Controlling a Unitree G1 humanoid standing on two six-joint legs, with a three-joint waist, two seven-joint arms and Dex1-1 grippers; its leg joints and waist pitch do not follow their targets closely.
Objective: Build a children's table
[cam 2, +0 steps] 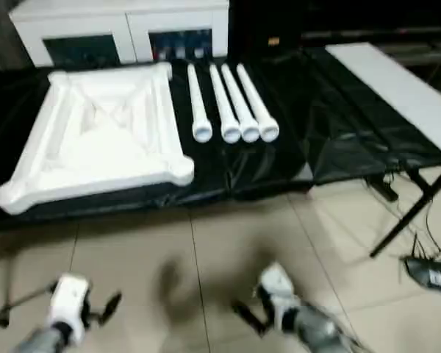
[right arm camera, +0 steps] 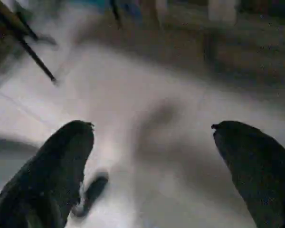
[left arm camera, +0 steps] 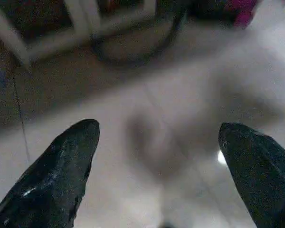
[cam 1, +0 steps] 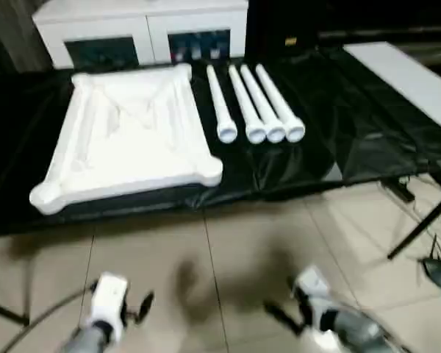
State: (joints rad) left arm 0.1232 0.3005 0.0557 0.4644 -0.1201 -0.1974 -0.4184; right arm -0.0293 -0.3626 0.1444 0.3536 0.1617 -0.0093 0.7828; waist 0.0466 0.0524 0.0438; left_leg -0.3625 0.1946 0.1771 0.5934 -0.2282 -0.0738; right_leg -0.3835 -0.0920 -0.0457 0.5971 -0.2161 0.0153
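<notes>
From the head views, a long table draped in crinkled black plastic sheeting (cam 1: 338,125) stands on a floor of pale beige tiles (cam 1: 242,250). The white plastic rectangular tabletop with rounded corner sockets (cam 1: 128,136) lies on the sheeting with its ribbed underside up. Just beside it, four long white tapered tubular legs (cam 1: 253,103) lie side by side, three close together and one slightly apart, their open ends toward the robot. Behind the table stands a white cabinet with dark glass doors (cam 1: 143,33); a flat white board (cam 1: 408,81) lies at the far right, cut off by the frame. Black cables (cam 1: 434,250) trail on the tiles there.

Both arms hang low over the floor, well apart from the table: the left claw (cam 1: 136,307) and the right claw (cam 1: 283,312), blurred.

In the left wrist view, the left claw stands wide, empty, above blurred tiles.

In the right wrist view, the right claw (right arm camera: 152,137) stands equally wide, holding nothing; the background is hard to make out.
</notes>
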